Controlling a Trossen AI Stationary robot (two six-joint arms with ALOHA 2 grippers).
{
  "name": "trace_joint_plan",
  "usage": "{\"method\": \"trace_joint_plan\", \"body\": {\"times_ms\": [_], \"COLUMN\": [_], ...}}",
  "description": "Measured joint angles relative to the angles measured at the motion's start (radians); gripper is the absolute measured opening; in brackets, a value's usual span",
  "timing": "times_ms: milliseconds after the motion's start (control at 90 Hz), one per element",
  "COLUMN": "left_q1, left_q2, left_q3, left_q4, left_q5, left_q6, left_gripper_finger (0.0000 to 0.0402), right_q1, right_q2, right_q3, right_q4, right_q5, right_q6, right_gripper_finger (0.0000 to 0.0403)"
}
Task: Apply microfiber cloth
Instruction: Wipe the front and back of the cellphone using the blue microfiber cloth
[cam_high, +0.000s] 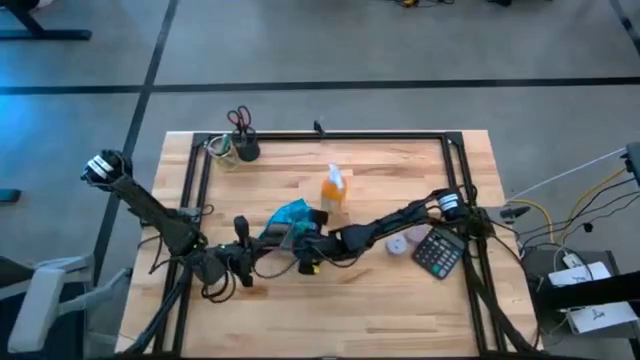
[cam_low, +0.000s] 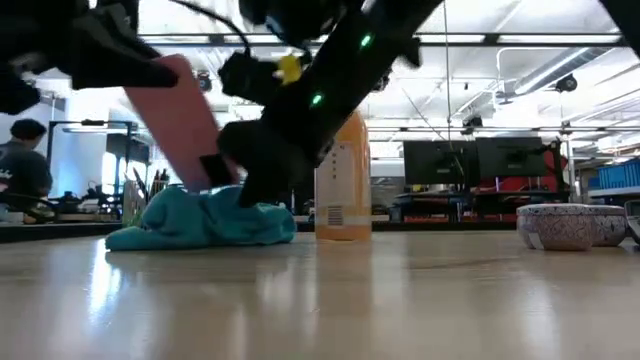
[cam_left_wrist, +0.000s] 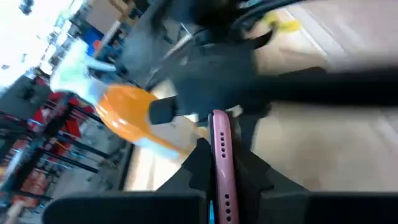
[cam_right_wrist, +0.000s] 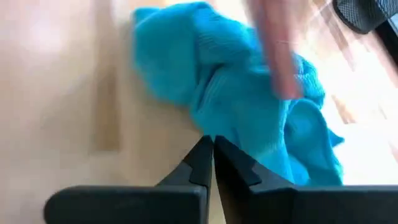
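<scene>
The turquoise microfiber cloth (cam_high: 291, 214) lies bunched on the table (cam_high: 400, 310), left of the orange spray bottle (cam_high: 334, 189). My right gripper (cam_right_wrist: 211, 146) reaches in from the table's right and is shut, with its tips at the cloth's (cam_right_wrist: 249, 106) near edge. My left gripper (cam_high: 243, 240) is shut on a pink phone (cam_low: 180, 115), which slants above the cloth (cam_low: 205, 220). In the low view the phone's lower end shows just left of my right gripper. My left gripper pinches the pink phone between its two fingers, one on each broad face; the phone's thin edge (cam_left_wrist: 220, 155) shows between them. The phone is lifted clear of the table and tilted. My right gripper's shut fingertips (cam_right_wrist: 202, 155) meet the cloth's edge (cam_right_wrist: 208, 127) from above at a slant. Whether any fabric is caught between them I cannot tell. The cloth rests on the table.
A calculator (cam_high: 437, 253) and a small white bowl (cam_high: 399, 244) lie at the right, under my right arm. A cup with scissors (cam_high: 241, 140) stands at the far left corner. Black frame bars (cam_high: 330, 134) run along the table's edges. The near half of the table is bare wood.
</scene>
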Motion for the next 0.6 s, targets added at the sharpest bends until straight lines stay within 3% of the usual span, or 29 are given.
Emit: {"method": "trace_joint_plan", "body": {"times_ms": [311, 456, 600], "left_q1": [0.113, 0.145, 0.15], "left_q2": [0.164, 0.23, 0.286], "left_q3": [-0.03, -0.03, -0.03], "left_q4": [0.03, 0.035, 0.031], "left_q5": [0.101, 0.25, 0.278], "left_q6": [0.175, 0.13, 0.0], "left_gripper_finger": [0.0015, 0.0041, 0.0081], "right_q1": [0.038, 0.036, 0.029], "right_q2": [-0.039, -0.039, -0.039], "right_q3": [0.0, 0.0, 0.0], "right_q4": [-0.079, -0.086, -0.084], "right_q5": [0.021, 0.021, 0.016], "right_q6": [-0.082, -0.107, -0.143], "right_gripper_finger": [0.0, 0.0, 0.0]}}
